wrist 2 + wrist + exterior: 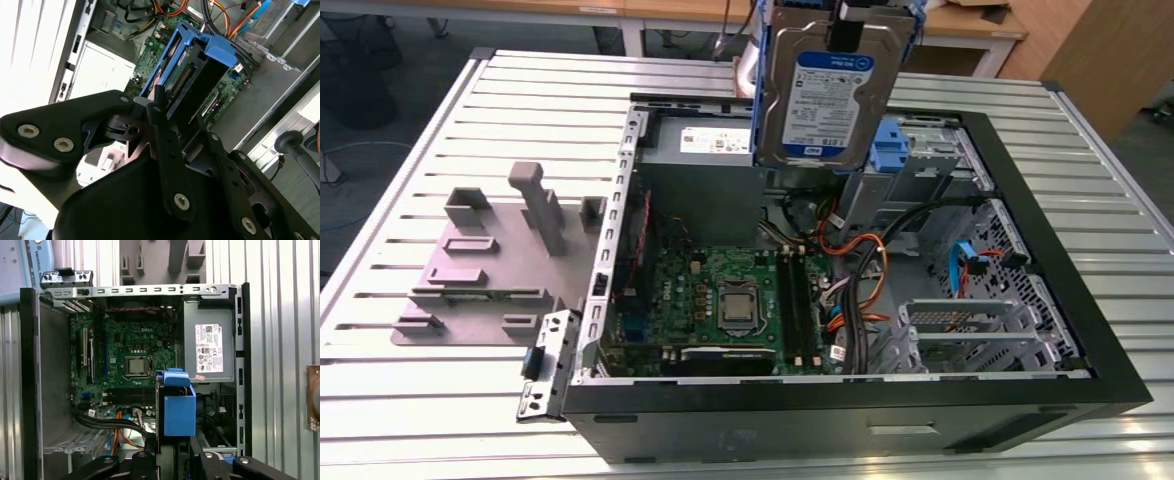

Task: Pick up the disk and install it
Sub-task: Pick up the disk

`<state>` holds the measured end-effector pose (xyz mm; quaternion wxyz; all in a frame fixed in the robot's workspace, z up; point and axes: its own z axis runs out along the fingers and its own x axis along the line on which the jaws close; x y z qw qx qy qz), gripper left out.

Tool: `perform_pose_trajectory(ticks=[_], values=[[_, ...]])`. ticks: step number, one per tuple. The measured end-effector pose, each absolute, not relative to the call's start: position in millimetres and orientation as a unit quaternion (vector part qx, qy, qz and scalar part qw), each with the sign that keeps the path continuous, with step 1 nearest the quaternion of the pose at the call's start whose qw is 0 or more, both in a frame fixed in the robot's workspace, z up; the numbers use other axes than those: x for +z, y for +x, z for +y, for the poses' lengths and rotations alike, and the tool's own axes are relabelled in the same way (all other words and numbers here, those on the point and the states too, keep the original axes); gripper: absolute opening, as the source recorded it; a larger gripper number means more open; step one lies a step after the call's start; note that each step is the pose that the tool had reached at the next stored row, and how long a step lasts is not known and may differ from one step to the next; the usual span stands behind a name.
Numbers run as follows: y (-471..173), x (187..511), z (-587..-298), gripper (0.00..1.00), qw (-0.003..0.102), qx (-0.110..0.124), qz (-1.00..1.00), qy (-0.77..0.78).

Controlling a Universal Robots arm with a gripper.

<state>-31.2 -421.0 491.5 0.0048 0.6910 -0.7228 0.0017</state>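
The disk [821, 100], a silver drive with a blue-and-white label in a blue carrier frame, hangs upright above the back part of the open computer case [1067, 330]. My gripper [847, 18] is shut on its top edge. In the second wrist view the black fingers [161, 120] clamp the blue carrier and the disk [192, 75], with the motherboard below. In the first wrist view the carrier's blue end [179, 410] points down into the case, between the motherboard [130, 355] and the power supply [207, 352].
Inside the case are a green motherboard [720, 295], orange and black cables [861, 270], a blue bracket [894, 145] in the bay and a metal drive cage [974, 335]. A grey fixture [494, 260] stands on the slatted table at the exterior view's left.
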Motion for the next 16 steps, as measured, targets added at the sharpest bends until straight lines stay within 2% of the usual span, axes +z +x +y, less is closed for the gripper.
perform_pose_trajectory(ticks=[16], values=[[-31,491,-462,0.35,0.005,0.002,-0.723,0.691]])
